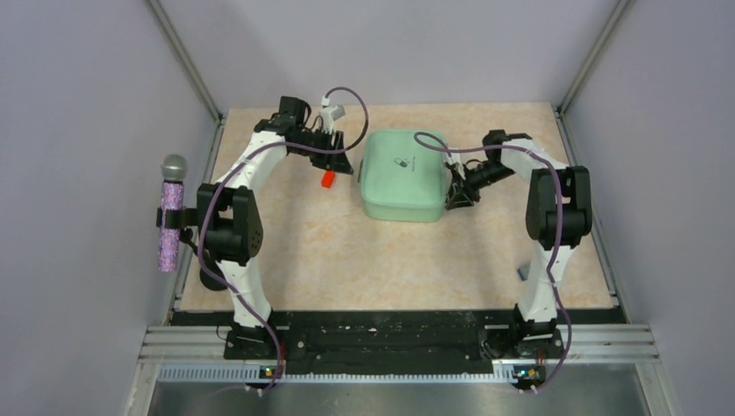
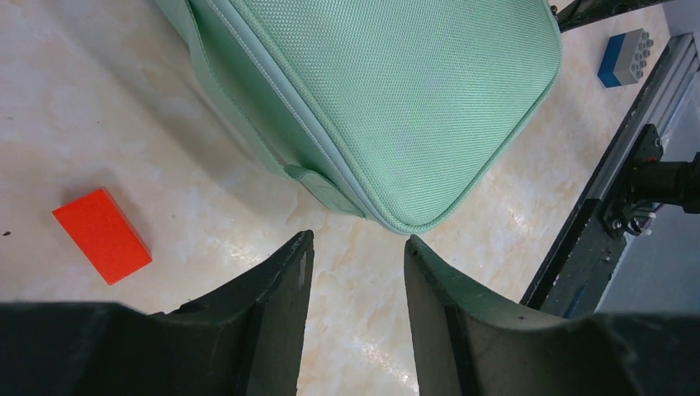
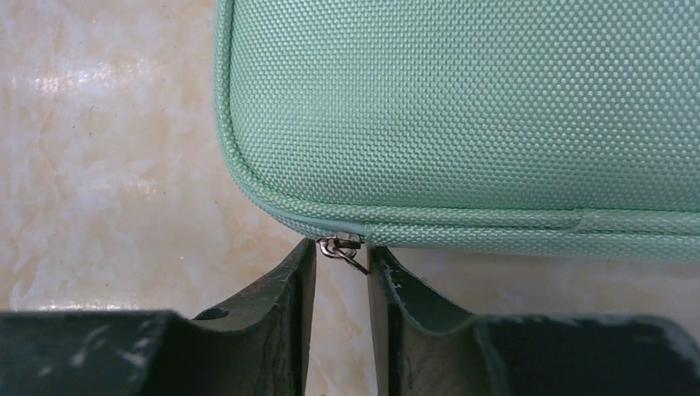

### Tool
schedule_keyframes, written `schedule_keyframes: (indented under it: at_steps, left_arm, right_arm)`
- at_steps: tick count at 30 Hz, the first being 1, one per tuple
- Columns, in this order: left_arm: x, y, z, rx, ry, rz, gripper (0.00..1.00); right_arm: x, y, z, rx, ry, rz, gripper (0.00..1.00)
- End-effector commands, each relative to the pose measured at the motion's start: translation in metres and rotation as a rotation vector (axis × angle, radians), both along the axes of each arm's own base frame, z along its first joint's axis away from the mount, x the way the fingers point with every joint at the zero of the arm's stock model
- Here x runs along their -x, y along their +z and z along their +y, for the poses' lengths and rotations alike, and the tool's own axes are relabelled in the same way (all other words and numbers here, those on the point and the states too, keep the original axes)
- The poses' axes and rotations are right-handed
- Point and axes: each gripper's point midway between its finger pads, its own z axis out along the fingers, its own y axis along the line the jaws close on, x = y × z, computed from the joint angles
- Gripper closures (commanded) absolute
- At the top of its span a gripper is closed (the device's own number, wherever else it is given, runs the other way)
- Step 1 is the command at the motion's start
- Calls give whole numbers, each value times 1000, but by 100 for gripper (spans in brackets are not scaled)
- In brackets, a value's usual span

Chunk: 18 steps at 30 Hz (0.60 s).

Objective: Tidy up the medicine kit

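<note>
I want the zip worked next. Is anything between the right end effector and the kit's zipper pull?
Nothing visible: the right end effector has the zipper pull right between its tips, at the corner of the medicine kit.

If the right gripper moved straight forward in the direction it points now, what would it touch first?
Most likely the metal zipper pull, which sits at the mouth of the right gripper. Just behind it comes the zipped edge of the medicine kit, near its corner.
</note>
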Motion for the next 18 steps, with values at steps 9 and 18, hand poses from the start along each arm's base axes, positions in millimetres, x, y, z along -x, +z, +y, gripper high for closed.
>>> schedule_keyframes:
  at_steps: [9, 18]
  left_arm:
    - [-2, 33, -1, -2, -36, -112, 50]
    - [-24, 21, 0, 9, 117, -90, 48]
  right_arm:
    - [6, 30, 5, -43, -53, 5, 90]
    - [-9, 38, -8, 63, -379, 90, 100]
